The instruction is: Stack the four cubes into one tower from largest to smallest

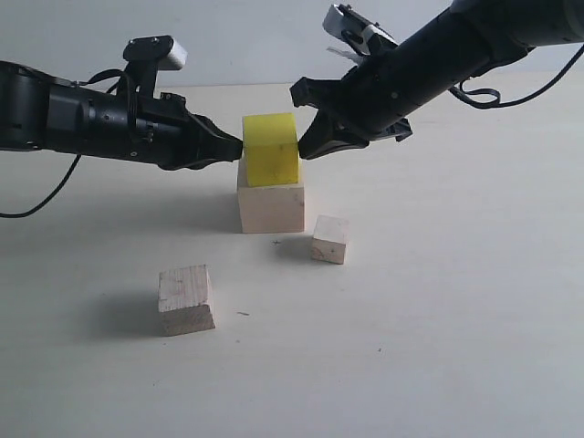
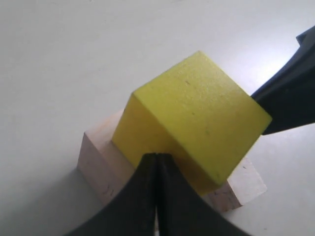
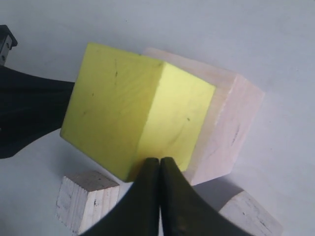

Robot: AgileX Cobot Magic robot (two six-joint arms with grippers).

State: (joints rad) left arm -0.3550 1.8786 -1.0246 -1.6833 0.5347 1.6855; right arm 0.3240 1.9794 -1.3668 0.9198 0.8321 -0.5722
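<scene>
The yellow cube (image 1: pixel 270 149) sits on the large wooden cube (image 1: pixel 271 208) at the table's middle, turned slightly askew on it (image 2: pixel 197 118) (image 3: pixel 133 118). My left gripper (image 1: pixel 239 144) is shut, its tip pressed against the yellow cube's left face (image 2: pixel 156 156). My right gripper (image 1: pixel 302 149) is shut too, its tip touching the cube's right face (image 3: pixel 160 160). Neither holds anything. The medium wooden cube (image 1: pixel 186 299) lies front left, and the small wooden cube (image 1: pixel 329 239) rests just right of the stack.
The pale table (image 1: pixel 438 319) stretches around the cubes. Both black arms reach in from the left and right sides above the table's back half.
</scene>
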